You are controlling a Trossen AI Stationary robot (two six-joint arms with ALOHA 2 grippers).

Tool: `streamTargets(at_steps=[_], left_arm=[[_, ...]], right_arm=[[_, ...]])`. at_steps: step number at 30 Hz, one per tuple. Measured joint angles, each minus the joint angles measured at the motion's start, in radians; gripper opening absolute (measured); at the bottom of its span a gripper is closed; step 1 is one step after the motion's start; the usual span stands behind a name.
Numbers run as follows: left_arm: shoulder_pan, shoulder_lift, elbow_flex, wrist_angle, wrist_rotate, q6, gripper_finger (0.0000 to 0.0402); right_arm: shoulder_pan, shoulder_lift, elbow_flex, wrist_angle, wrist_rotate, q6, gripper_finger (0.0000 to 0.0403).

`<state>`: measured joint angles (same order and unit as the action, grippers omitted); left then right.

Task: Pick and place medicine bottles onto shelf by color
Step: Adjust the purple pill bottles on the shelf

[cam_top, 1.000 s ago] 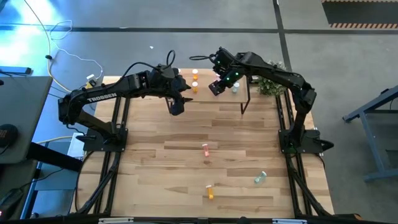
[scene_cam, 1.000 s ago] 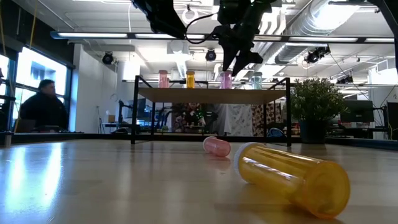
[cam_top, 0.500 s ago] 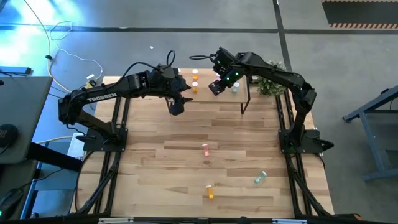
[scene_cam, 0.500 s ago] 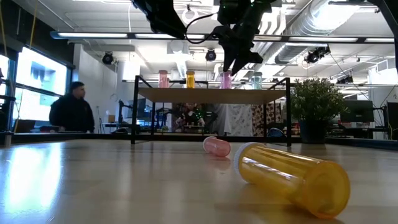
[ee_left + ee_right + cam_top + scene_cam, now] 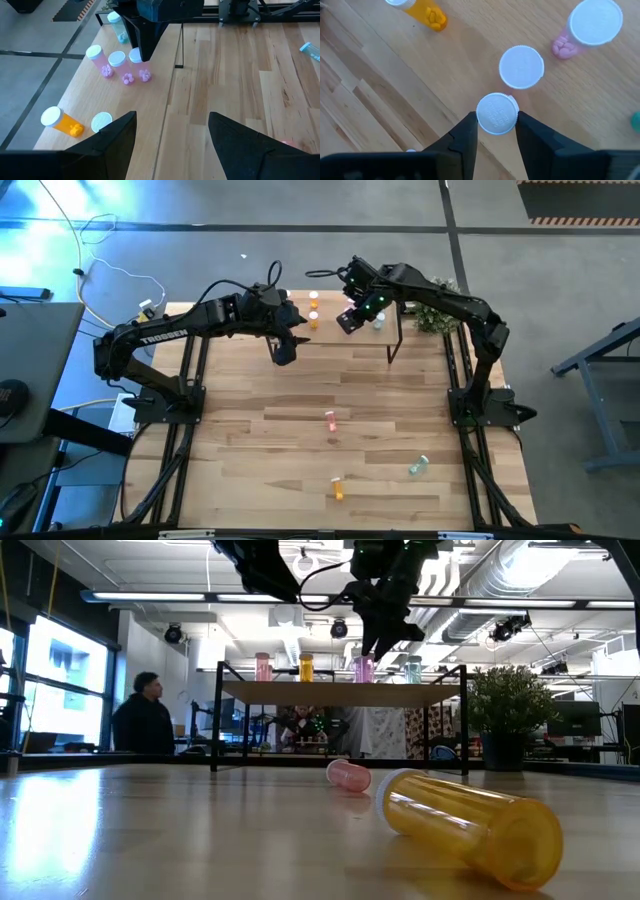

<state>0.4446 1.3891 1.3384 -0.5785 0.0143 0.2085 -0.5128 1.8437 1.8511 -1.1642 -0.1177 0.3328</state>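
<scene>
The shelf (image 5: 340, 693) stands at the table's far side. On it stand at least four pink bottles (image 5: 116, 60), a teal one (image 5: 116, 20) and two upright orange ones. My right gripper (image 5: 496, 122) is above the shelf, shut on the nearest pink bottle (image 5: 136, 56). My left gripper (image 5: 172, 135) hangs open and holds nothing, above the table just in front of the shelf's left part (image 5: 283, 352). A pink bottle (image 5: 330, 419), a teal bottle (image 5: 418, 466) and an orange bottle (image 5: 338, 488) lie on the table. My right gripper pinches the white cap (image 5: 497, 114) of the pink bottle between its two fingers, one on either side of the cap's rim. The fingers (image 5: 145, 45) come steeply from above. The bottle stands upright with its base on the shelf board.
A potted plant (image 5: 432, 318) stands at the table's far right corner. Thin black shelf legs (image 5: 395, 345) reach down to the table. A person (image 5: 145, 720) is in the room beyond the table. Bare wood lies between the shelf and the loose bottles.
My right gripper has stayed over the shelf and its fingers have drawn in onto the pink bottle's cap. The bottle stands where it was. In the room behind, the person has walked to the right.
</scene>
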Motion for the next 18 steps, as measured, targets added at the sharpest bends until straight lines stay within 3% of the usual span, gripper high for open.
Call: streamTargets(at_steps=[18], left_arm=[[0.0, 0.0, 0.0, 0.0, 0.0, 0.0, 0.0236]], right_arm=[[0.064, -0.001, 0.0, -0.015, 0.031, 0.0, 0.0114]])
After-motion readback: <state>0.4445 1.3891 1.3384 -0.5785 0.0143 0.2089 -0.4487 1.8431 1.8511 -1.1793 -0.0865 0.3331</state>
